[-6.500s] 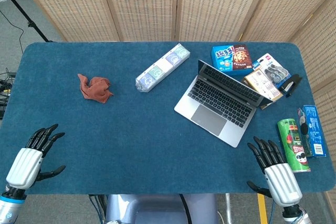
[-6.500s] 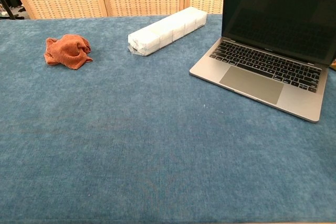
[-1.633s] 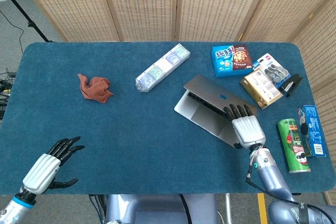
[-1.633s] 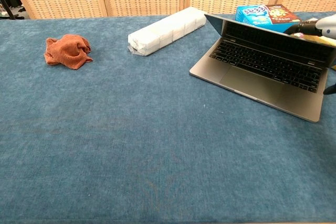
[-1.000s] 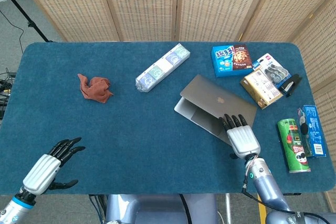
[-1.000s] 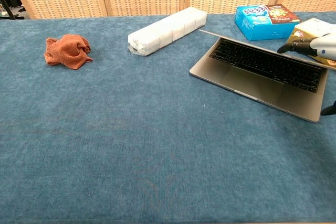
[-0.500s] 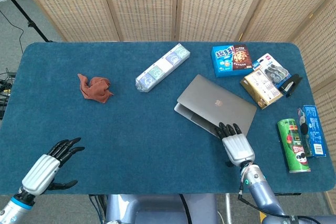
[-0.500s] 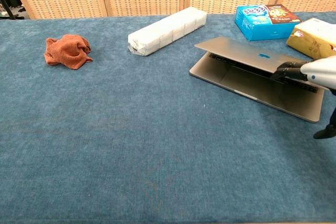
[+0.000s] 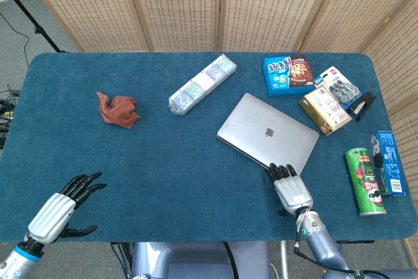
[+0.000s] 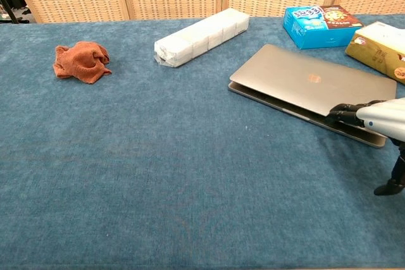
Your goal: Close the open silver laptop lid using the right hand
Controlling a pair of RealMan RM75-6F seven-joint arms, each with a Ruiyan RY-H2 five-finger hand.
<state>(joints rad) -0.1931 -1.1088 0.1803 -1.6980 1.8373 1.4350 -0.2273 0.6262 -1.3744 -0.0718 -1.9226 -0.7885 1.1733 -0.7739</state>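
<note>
The silver laptop (image 9: 268,132) (image 10: 310,83) lies right of centre with its lid down almost flat; a thin gap still shows along its front edge in the chest view. My right hand (image 9: 290,189) (image 10: 373,118) is at the laptop's near right corner, fingers stretched out, their tips on the lid's front edge, holding nothing. My left hand (image 9: 59,206) hovers with fingers spread over the near left of the table, far from the laptop, and does not show in the chest view.
A rust-coloured cloth (image 9: 118,108) and a long white packet (image 9: 202,84) lie left of the laptop. Snack boxes (image 9: 289,74), a tan box (image 9: 325,109) and a stapler (image 9: 360,104) lie behind it. A green can (image 9: 365,180) and a blue box (image 9: 390,162) sit by the table's right edge.
The lid has swung from upright down onto the base. My right hand came in from the near right, pressed it down and stayed at its front edge.
</note>
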